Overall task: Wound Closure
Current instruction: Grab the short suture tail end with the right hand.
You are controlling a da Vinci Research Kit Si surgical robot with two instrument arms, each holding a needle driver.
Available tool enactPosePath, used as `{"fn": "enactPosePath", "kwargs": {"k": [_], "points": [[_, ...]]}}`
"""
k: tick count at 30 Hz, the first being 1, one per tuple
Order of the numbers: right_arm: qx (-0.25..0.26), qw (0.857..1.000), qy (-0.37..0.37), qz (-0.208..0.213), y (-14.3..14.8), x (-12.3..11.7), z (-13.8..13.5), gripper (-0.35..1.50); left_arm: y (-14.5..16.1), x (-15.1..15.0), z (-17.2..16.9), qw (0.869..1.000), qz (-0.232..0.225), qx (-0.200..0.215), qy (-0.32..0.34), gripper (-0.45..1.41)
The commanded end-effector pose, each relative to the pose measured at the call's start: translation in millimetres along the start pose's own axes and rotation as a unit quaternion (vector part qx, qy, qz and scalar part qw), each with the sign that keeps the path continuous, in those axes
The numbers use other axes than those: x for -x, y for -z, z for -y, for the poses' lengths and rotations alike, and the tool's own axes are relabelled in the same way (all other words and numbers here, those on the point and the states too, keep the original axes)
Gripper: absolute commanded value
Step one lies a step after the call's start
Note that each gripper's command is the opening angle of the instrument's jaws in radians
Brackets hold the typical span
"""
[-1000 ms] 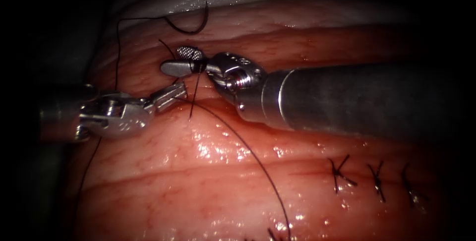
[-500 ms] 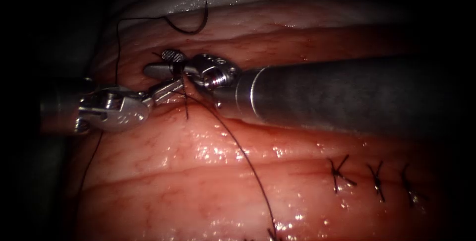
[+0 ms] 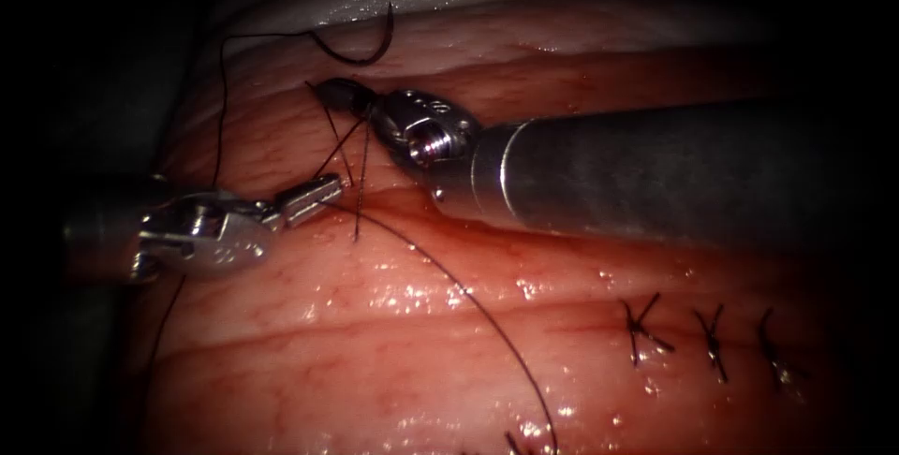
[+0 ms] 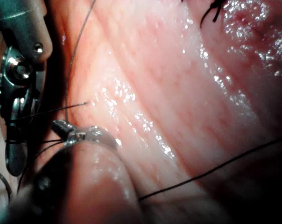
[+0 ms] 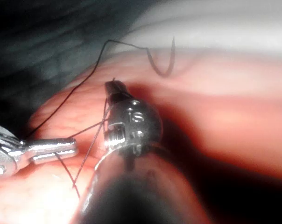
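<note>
Near edge, lower right of endoscope frame: three finished stitches (image 3: 712, 338) across the cut, knots dark, ends short. Thread (image 3: 487, 310) arcs up from bottom centre over wet, glistening tissue (image 3: 375, 352) twd the tools.

Mid frame, left: left pincer (image 3: 314, 198) clenched on thread, jaws closed flat, strand running from its tip up to the other tool. Short cut-looking tail hangs down just beside it, ends on tissue surface.

Centre: right pincer (image 3: 342, 95) clenched on thread too, jaws closed & dark at tip; strands cross betw. the two tools, loop-like, can't tell how many wraps. Holds no needle.

Far, upper left: needle (image 3: 361, 48) lying loose on tissue, not in tissue, in neither tool; curve open upward, thread leaving its left end & dropping down left edge.

Risks, as judgement: crossed strands close together, so uneven pull could snag or lock the loop off the wound. Hard pull could fray thread at the jaws or tear the soft tissue edge. Loose needle could get dragged by its strand & catch tissue.
</note>
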Motion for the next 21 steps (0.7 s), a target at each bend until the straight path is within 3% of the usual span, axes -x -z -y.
{"fn": "enactPosePath", "kwargs": {"k": [1,13,14,15,17,21], "points": [[-0.002,1.0,0.001,0.001,0.0,0.5,0.4,-0.35,-0.6,0.0,-0.3,1.0,-0.001,-0.001,0.0,-0.45],[-0.038,0.999,-0.004,0.002,1.3,0.4,1.6,-0.35,-0.4,-0.8,-0.7,1.0,-0.001,-0.003,0.001,-0.45],[-0.041,0.999,-0.027,-0.005,1.0,0.1,1.6,0.78,-0.4,-1.0,-0.8,1.0,-0.001,0.0,0.0,-0.45],[-0.043,0.998,-0.037,-0.007,0.9,0.0,1.6,1.13,-0.5,-1.1,-0.9,1.0,-0.001,0.001,-0.001,-0.45],[-0.046,0.998,-0.041,-0.011,0.6,0.0,1.8,1.33,-0.6,-1.3,-1.0,1.0,-0.003,0.002,-0.002,-0.45],[-0.061,0.997,-0.04,-0.008,0.1,0.1,2.3,1.45,-0.7,-1.5,-1.1,1.0,-0.003,0.003,-0.002,-0.45]]}}
